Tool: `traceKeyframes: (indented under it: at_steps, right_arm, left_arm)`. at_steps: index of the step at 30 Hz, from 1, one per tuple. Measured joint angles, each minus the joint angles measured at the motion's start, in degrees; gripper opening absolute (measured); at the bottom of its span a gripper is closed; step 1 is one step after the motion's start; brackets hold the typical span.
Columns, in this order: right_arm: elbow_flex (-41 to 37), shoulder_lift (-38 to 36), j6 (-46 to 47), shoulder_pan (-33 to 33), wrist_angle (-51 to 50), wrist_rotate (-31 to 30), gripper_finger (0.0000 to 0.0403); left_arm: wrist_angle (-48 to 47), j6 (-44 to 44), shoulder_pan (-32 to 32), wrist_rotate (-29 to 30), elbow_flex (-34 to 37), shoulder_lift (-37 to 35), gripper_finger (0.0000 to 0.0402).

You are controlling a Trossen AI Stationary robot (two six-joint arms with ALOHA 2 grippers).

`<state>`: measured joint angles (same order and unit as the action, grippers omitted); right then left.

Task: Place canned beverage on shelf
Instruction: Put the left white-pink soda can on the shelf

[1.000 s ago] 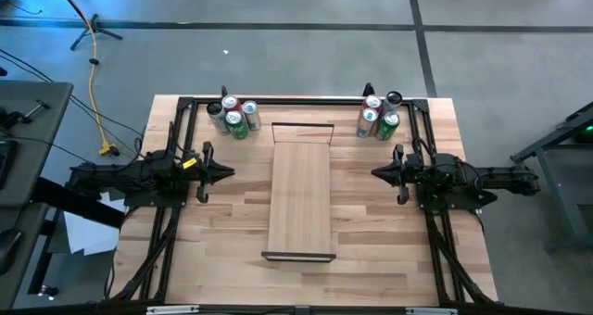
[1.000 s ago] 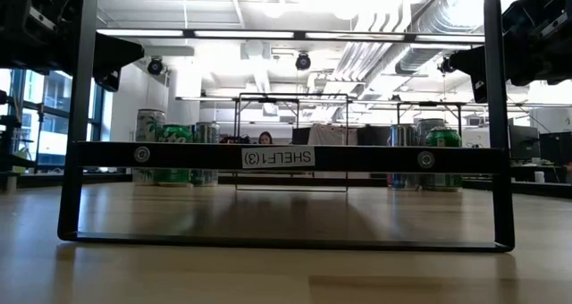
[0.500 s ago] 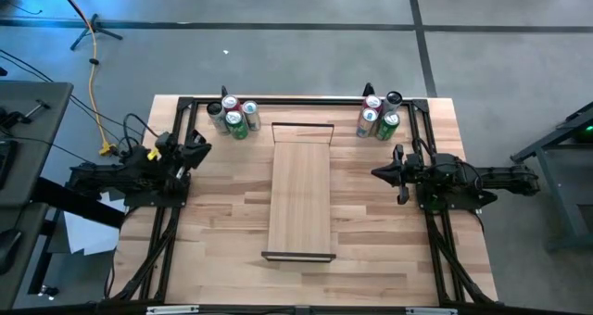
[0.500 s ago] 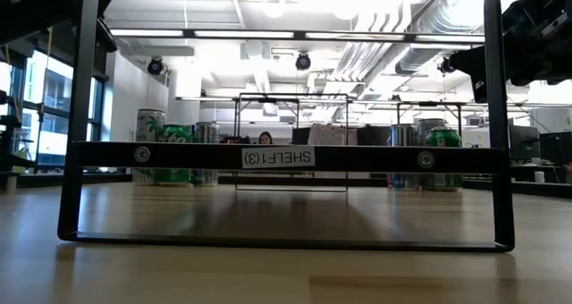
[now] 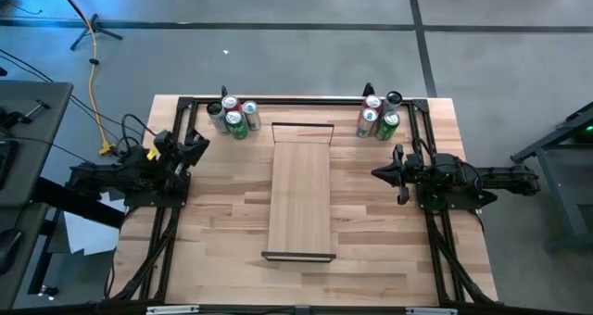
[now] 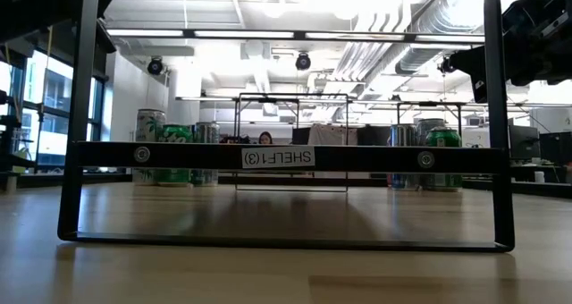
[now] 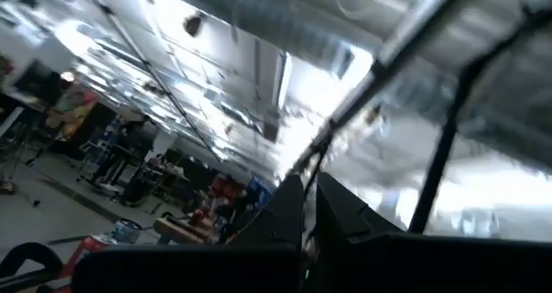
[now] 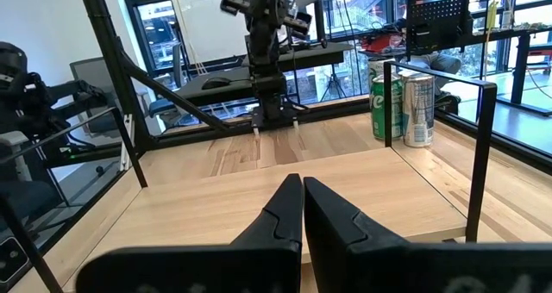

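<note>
Eyeing rigid, smooth cans (image 5: 232, 118) clustered at the table's eleven o'clock, with more cans (image 5: 378, 117) at one, we judge a mid-body grip safest, while the left gripper (image 5: 193, 144) and right gripper (image 5: 382, 173) sit clenched, empty, flanking the bare shelf (image 5: 300, 193).

Pale wood, black metal, green and silver cans

Shelf (image 5: 300, 190) pale wood, dark end frames; tabletop (image 5: 222, 222) striped butcher-block; cans (image 5: 233, 118) green, silver, some red tops; arms black; floor grey.
</note>
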<state>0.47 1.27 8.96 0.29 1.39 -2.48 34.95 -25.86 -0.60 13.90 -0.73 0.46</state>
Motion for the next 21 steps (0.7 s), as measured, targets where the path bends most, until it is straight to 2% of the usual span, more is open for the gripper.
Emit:
traceKeyframes:
  at_steps: [2, 5, 8, 11, 15, 21]
  right_arm:
    - [0.0, 0.0, 0.0, 0.0, 0.0, 0.0, 0.0]
    - [0.0, 0.0, 0.0, 0.0, 0.0, 0.0, 0.0]
    - [0.0, 0.0, 0.0, 0.0, 0.0, 0.0, 0.0]
    - [0.0, 0.0, 0.0, 0.0, 0.0, 0.0, 0.0]
    - [0.0, 0.0, 0.0, 0.0, 0.0, 0.0, 0.0]
    - [0.0, 0.0, 0.0, 0.0, 0.0, -0.1, 0.0]
  left_arm:
    - [0.8, -1.7, 0.0, 2.4, -1.1, 1.2, 0.0001]
    - [0.1, -2.0, 0.0, 2.6, -5.6, 5.3, 0.0008]
    - [-5.9, -1.0, 0.0, 2.5, -13.0, 12.1, 0.0026]
    - [-16.4, 2.2, -0.2, 3.3, -22.7, 19.7, 0.0052]
    - [-34.6, 6.5, -2.4, 8.0, -37.2, 28.3, 0.0097]
    - [-62.1, 10.5, -10.0, 12.1, -58.0, 39.8, 0.0187]
